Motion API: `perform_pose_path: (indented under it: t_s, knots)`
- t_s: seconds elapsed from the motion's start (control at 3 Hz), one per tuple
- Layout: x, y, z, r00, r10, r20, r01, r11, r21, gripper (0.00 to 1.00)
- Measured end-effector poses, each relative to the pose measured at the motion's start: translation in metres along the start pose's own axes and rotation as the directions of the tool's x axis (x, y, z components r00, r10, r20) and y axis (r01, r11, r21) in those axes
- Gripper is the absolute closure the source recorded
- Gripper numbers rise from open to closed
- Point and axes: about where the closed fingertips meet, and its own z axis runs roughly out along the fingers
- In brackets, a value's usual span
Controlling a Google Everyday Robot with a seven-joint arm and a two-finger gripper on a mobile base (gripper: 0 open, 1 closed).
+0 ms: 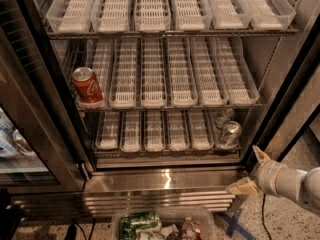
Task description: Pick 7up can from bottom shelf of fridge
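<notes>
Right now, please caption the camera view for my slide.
Open gripper lower right of the dark-framed fridge, near the silver 7up can on its bottom wire shelf.
</notes>
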Motion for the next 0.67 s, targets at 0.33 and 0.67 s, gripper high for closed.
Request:
perform_pose_path:
  t_s: [0.33, 0.67]
  knots:
    - [0.0018, -0.0085, 0.0037, 0.995, 0.078, 0.061, -0.081, 0.9954, 0.050, 0.00]
    - [-0.0039, -0.0118, 0.0069, 0.984, 0.129, 0.126, -0.141, 0.9859, 0.090, 0.00]
